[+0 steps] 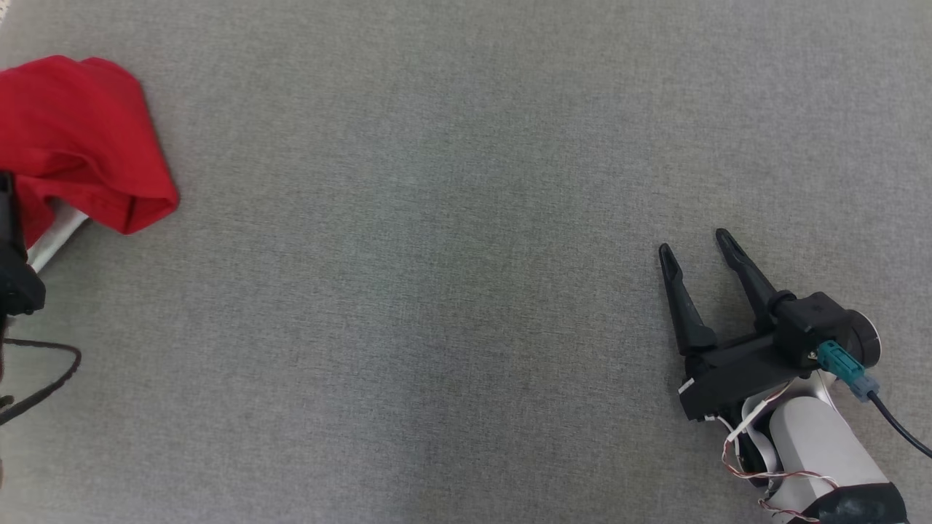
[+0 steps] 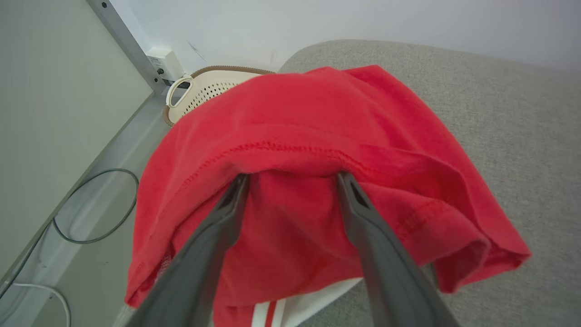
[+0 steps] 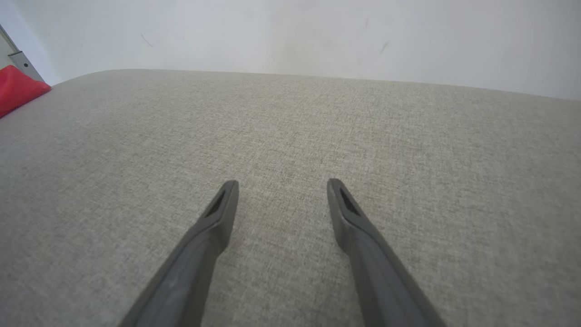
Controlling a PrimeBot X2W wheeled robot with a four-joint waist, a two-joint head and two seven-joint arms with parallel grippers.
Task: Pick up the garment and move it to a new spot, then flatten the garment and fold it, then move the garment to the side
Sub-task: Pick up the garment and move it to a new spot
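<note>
Dark fingers (image 2: 218,236) of the left gripper (image 2: 294,177) stand spread wide apart, their tips in plain view before a stitched hem of the red garment (image 2: 317,113), which lies beyond them in a loose heap; the cloth is not pinched between them. A white panel (image 2: 290,311) with a red stripe peeks from under the red cloth near the base of the fingers. The garment lies bunched at the left edge of the grey upholstered surface (image 1: 437,291). A cream perforated basket (image 2: 204,88) sits just beyond it, and a dark cable (image 2: 97,209) loops over the floor beside a pale wall (image 2: 54,91). Well apart, on the opposite side, the right gripper (image 1: 693,243) hangs over bare grey fabric with its two fingers likewise parted and holding nothing, tips pointing away from the robot. Behind it, the pale forearm (image 1: 823,444) carries thin wires and a teal connector (image 1: 841,362). From the right wrist, the garment shows as a small red corner at far left.
</note>
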